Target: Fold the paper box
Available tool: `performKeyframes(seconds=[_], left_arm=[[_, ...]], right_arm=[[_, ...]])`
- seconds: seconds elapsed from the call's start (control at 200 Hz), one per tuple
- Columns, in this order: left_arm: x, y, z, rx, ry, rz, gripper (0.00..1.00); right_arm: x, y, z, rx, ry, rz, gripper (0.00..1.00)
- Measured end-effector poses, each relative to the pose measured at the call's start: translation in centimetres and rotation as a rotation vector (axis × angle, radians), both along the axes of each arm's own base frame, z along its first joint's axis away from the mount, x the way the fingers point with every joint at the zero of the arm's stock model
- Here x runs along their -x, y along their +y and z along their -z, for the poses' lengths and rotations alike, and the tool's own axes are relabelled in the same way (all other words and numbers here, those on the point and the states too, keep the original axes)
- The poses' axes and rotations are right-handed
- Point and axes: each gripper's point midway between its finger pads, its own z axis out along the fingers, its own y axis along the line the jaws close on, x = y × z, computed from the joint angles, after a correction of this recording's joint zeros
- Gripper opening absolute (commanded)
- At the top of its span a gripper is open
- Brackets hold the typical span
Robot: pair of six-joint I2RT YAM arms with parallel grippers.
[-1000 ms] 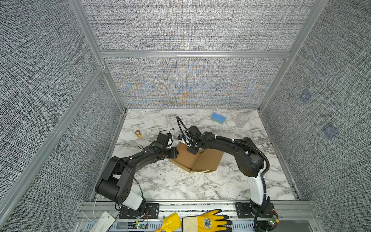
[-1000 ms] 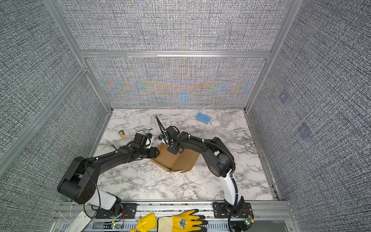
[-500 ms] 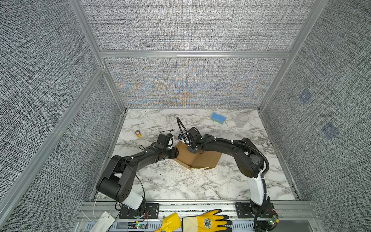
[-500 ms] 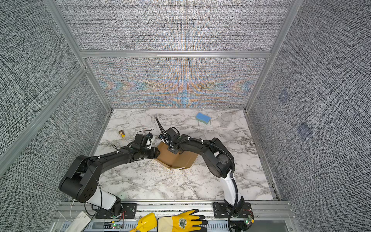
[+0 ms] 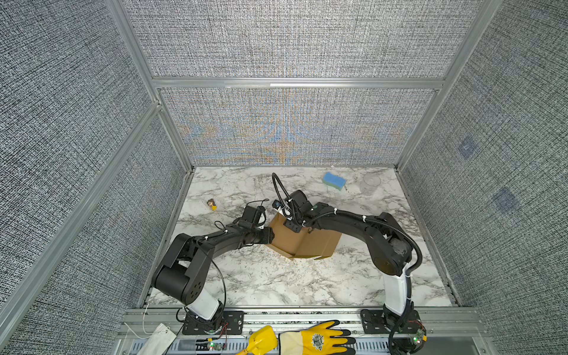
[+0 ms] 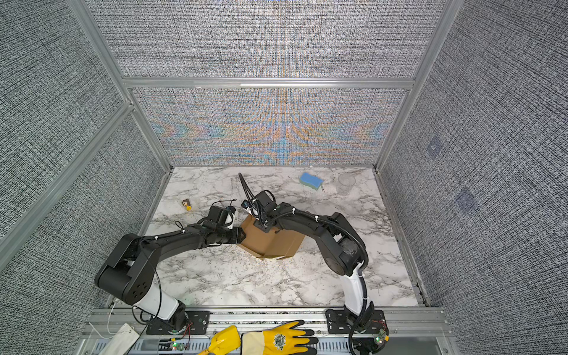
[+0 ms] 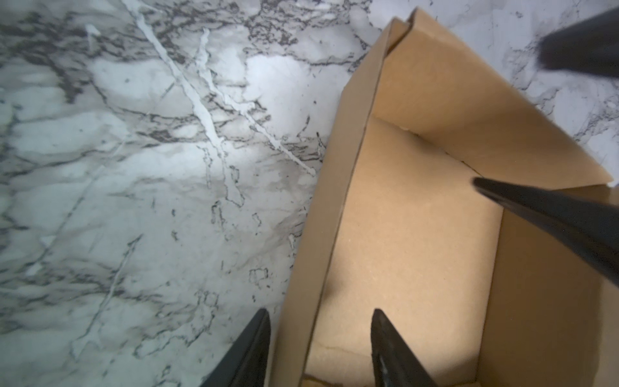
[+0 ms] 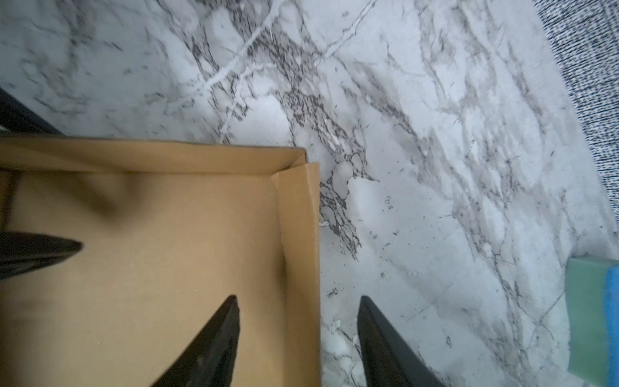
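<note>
Marble table [image 5: 270,285] and grey woven walls frame your workspace. The box [image 5: 307,242] sits near the middle between both arms, its walls raised into a tray and its top open. Your left gripper [image 7: 320,313] straddles one side wall, one finger outside and one inside, jaws apart and not pinching. Your right gripper [image 8: 298,298] straddles another wall close to a corner, its jaws also apart with the cardboard loose between them. You look to be at the wall-forming step, and that corner seam gaps slightly. Next you'd likely close on a wall, hold it upright and press the corner flap home before tackling the lid.
</note>
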Motion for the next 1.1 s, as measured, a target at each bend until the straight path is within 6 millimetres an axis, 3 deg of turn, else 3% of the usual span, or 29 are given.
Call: performKeyframes(seconds=[0.175,0.315,0.415,0.53,0.635,0.855,1.1], left_arm=[[-0.1,0.0,0.0,0.004,-0.006,-0.003,0.51],[-0.1,0.0,0.1,0.002,-0.009,-0.008,0.51],[0.1,-0.1,-0.2,0.002,-0.019,-0.009,0.51],[0.5,-0.8,-0.7,0.009,-0.031,0.01,0.51],[1.0,-1.6,-1.0,0.012,-0.037,0.029,0.51],[3.1,-3.3,-0.6,0.013,-0.02,0.074,0.51],[4.7,-3.4,0.4,0.001,0.0,0.066,0.51]], right_arm=[[0.3,0.1,-3.6,-0.097,-0.003,0.029,0.63],[0.0,-0.7,-8.0,-0.175,-0.026,0.125,0.63],[-0.7,-2.7,-11.7,-0.226,-0.042,0.258,0.63],[-0.7,-6.9,-14.9,-0.262,-0.04,0.46,0.63],[0.8,-11.1,-16.1,-0.259,-0.025,0.624,0.63],[5.4,-18.0,-17.3,-0.275,0.027,0.866,0.63],[9.9,-22.9,-17.4,-0.344,0.08,1.031,0.63]])
